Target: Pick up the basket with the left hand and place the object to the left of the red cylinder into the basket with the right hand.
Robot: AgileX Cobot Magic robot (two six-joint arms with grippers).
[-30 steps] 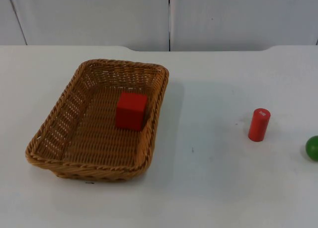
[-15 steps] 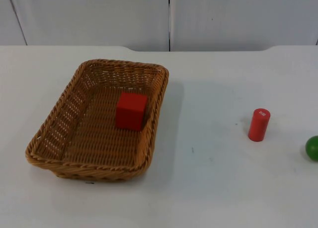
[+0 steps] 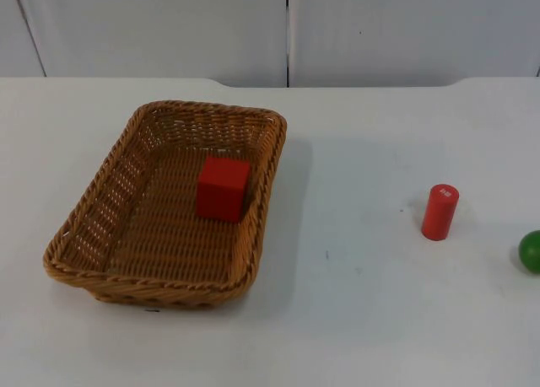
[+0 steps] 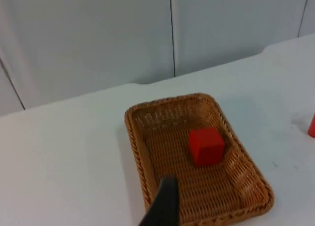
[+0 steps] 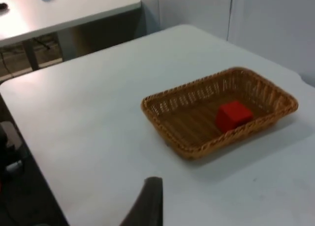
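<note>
**Resting basket, cube already inside**

Judging by how things lie, the job looks all but finished: the red cube (image 3: 224,187) sits inside the wicker basket (image 3: 101,193), close to the wall that faces the open table, and the basket stands flat on the white table (image 3: 363,319). No other object lies between the basket and the red cylinder (image 3: 440,211), so the cube is most likely the one the task meant. If anything is left, it would only be for the arms to pull clear.

The left gripper (image 4: 165,206) hangs back from the basket, out of the top view, away from the cube. The right gripper (image 5: 147,204) is held over bare table, well apart from the basket. Of each, a single dark fingertip can be made out, so I cannot tell whether either pair of jaws is wide, narrow or closed; neither appears to grip anything.

By count: one basket, one red cube, one upright red cylinder standing well apart from the basket, and one green ball (image 3: 531,251) at the table's edge just beyond the cylinder.
</note>
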